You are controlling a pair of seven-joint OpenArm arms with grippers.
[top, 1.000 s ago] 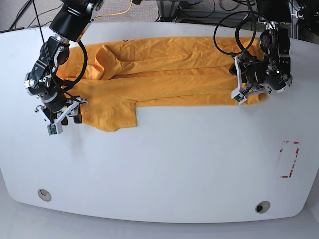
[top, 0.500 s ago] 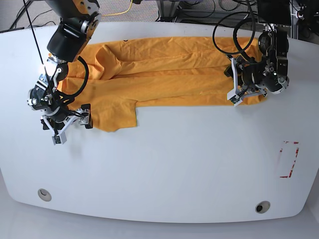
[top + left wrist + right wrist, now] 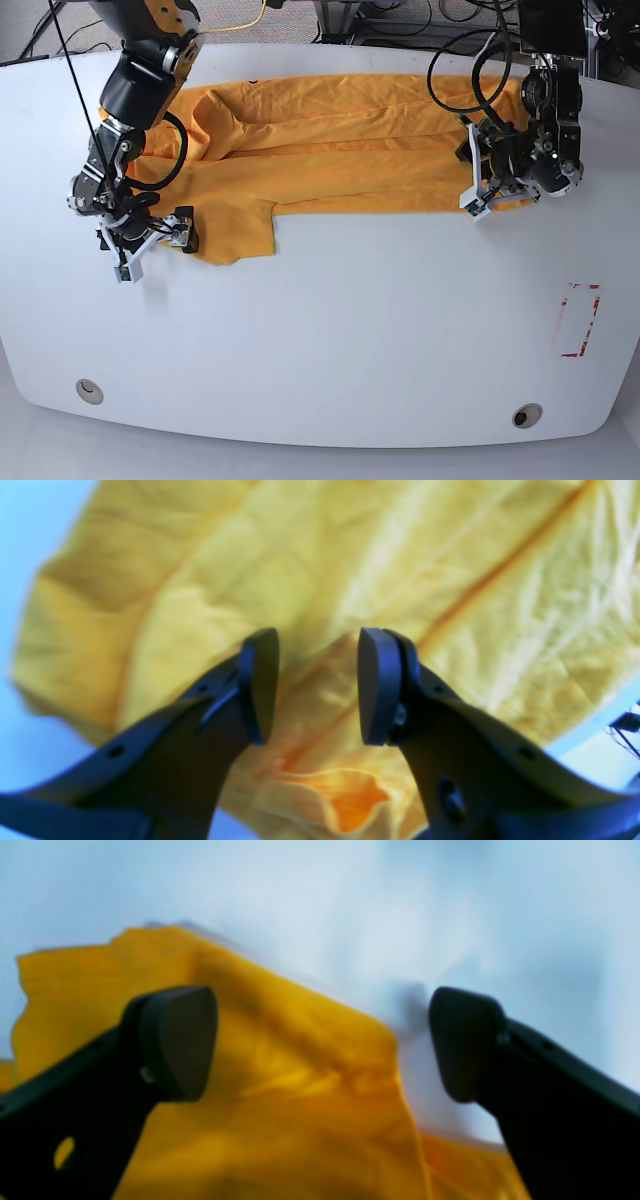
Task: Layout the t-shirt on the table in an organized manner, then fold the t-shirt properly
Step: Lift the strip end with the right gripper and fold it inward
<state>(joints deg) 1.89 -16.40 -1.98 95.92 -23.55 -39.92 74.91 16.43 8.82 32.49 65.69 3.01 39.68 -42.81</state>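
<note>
Shirt (image 3: 330, 150) lies along the bench's (image 3: 330, 340) far half, bunched lengthwise, a sleeve flap hanging toward 7 o'clock. Soft, light, wrinkly cloth; probably drapes and drags, so pinch at hems and corners. Right gripper (image 3: 322, 1042) gapes wide over the sleeve edge, empty. Left gripper (image 3: 317, 685) is part-open over the hem end, holding nothing.

A robotics lab is suggested: two arms are mounted behind a white counter (image 3: 330, 330), cables (image 3: 350, 20) are strewn beyond it, and red tape (image 3: 580, 320) is marked on it.
</note>
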